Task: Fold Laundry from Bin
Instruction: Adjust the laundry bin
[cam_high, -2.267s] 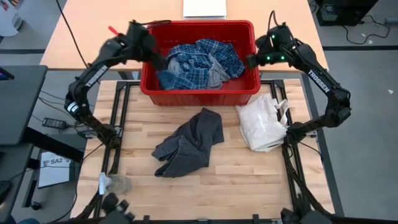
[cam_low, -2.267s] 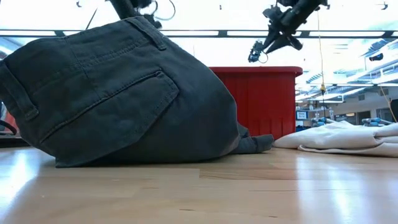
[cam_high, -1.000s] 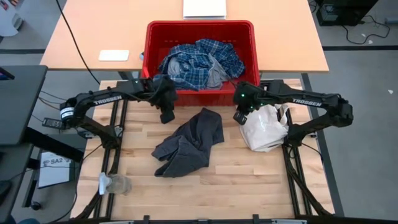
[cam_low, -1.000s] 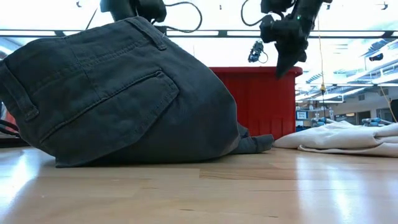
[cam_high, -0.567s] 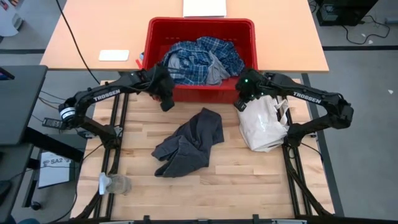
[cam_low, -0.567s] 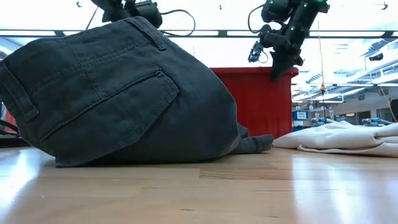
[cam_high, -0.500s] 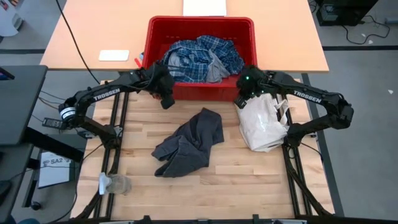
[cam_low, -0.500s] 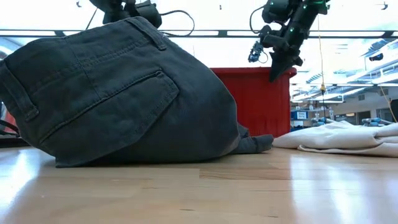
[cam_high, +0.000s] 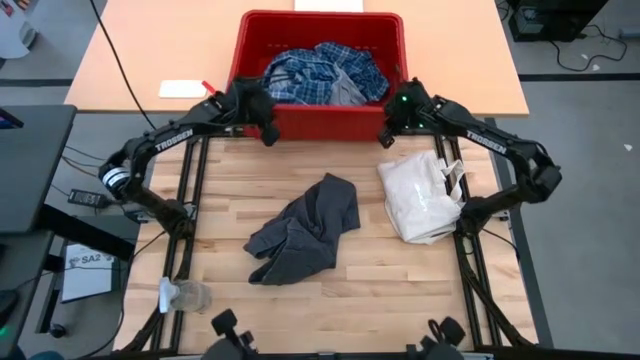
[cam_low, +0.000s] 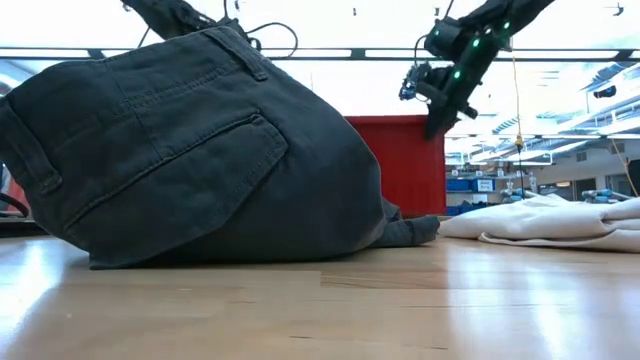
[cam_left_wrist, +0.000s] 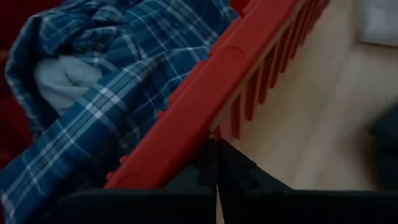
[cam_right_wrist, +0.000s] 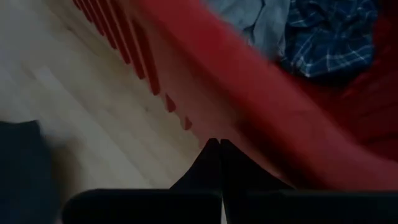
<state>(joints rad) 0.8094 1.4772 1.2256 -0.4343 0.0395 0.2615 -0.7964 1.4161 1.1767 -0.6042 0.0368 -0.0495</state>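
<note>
Grippers: left gripper (cam_high: 268, 132) and right gripper (cam_high: 385, 135) both have their fingers pressed together, holding nothing; each sits against the near wall of the bin (cam_high: 318, 122), one toward each near corner.
Left wrist view: closed fingertips (cam_left_wrist: 216, 167) sit right under the bin's ribbed rim.
Right wrist view: closed fingertips (cam_right_wrist: 214, 155) point at the same red wall, which is blurred.
Nearest the camera side, well short of the bin: dark grey trousers (cam_high: 305, 228) lie crumpled on the wooden table (cam_high: 340, 290), unfolded; in the low view they fill the foreground.
Beside the trousers, nearer the bin's right corner: white fabric bag (cam_high: 421, 200), slumped with its cords loose.
Bin: it stands at the far edge of the wooden table, reaching onto the tan desk (cam_high: 150, 50) behind.
Inside the bin: blue-and-white plaid shirt (cam_high: 318, 72) heaped over a light grey piece (cam_high: 347, 90).
Progress, as I judge it: early. One garment is out, none is folded; the shirt and grey piece are yet to be taken out, and everything awaits folding.
</note>
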